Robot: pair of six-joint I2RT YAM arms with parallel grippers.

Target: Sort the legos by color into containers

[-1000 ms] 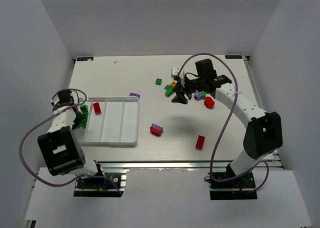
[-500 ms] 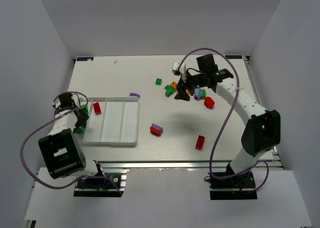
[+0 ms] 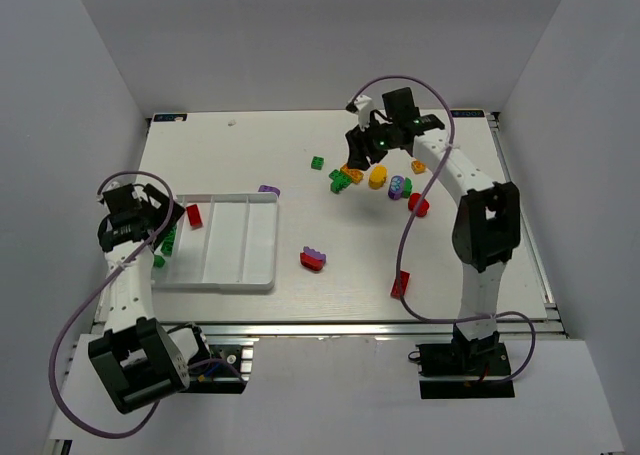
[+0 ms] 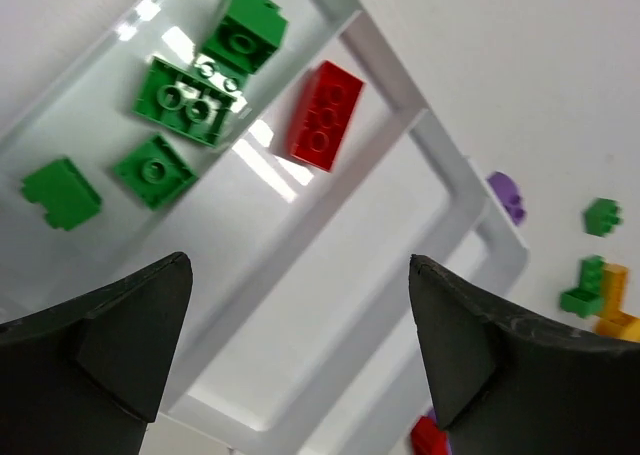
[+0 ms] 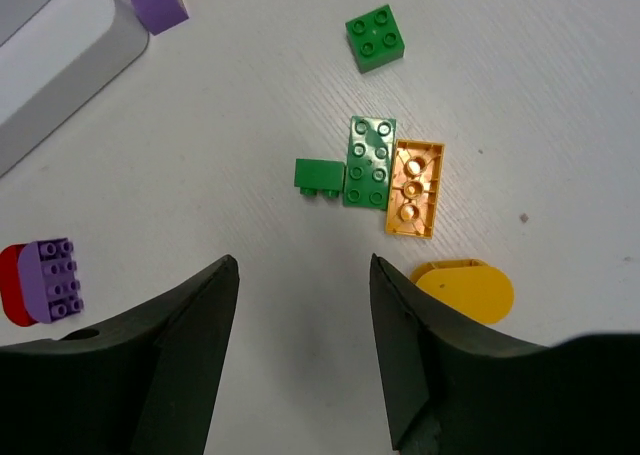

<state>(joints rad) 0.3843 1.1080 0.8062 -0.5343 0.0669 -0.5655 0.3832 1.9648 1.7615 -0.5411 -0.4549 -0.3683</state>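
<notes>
Left end effector (image 4: 300, 305): fully parted, empty, over the tray (image 3: 240, 245) by the table's left edge. Green legos (image 4: 185, 100) lie colour-grouped in its outermost compartment. Right end effector (image 5: 302, 275): parted, empty, above unsorted legos (image 5: 372, 162) far-side, apparently selecting one.

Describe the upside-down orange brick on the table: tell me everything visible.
The orange plastic brick is a small glossy rectangle lying upside down on the white table, its hollow underside with three round tubes facing up. One long side sits flush against a green studded brick; a yellow rounded piece lies just off one corner. The open right hand hangs above, touching nothing.
</notes>
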